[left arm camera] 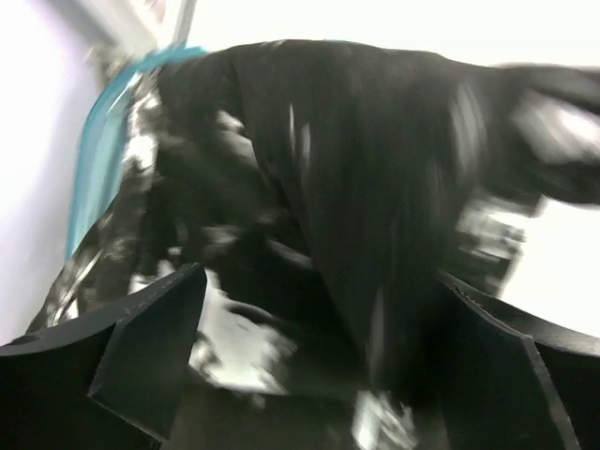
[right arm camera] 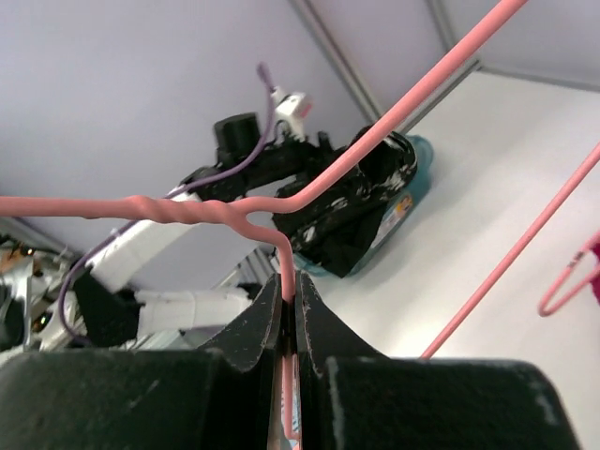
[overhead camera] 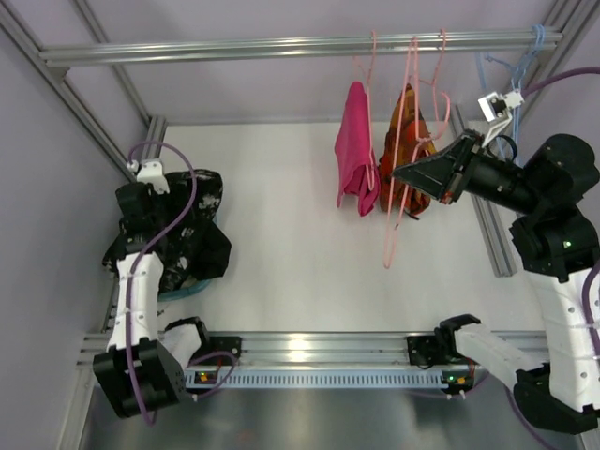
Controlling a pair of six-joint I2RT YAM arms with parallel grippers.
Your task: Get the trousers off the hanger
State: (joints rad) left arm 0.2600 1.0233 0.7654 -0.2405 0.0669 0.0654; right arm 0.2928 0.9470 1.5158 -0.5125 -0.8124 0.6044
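Observation:
The trousers (overhead camera: 192,230), black with white speckles, lie bunched in a heap at the table's left. They fill the blurred left wrist view (left arm camera: 356,187) and show far off in the right wrist view (right arm camera: 361,211). My left gripper (overhead camera: 150,225) is open right over the heap, its jaws wide apart (left arm camera: 319,281) with fabric between and below them. The pale-pink wire hanger (overhead camera: 392,234) is bare, held in the air off the top rail. My right gripper (overhead camera: 399,173) is shut (right arm camera: 289,281) on its wire, just below the twisted neck (right arm camera: 187,208).
A teal basket rim (overhead camera: 183,291) shows under the trousers, also in the left wrist view (left arm camera: 103,141). A magenta-pink garment (overhead camera: 356,159) and an orange-red garment (overhead camera: 417,155) hang from the aluminium rail (overhead camera: 281,45). Light-blue hangers (overhead camera: 502,70) hang at far right.

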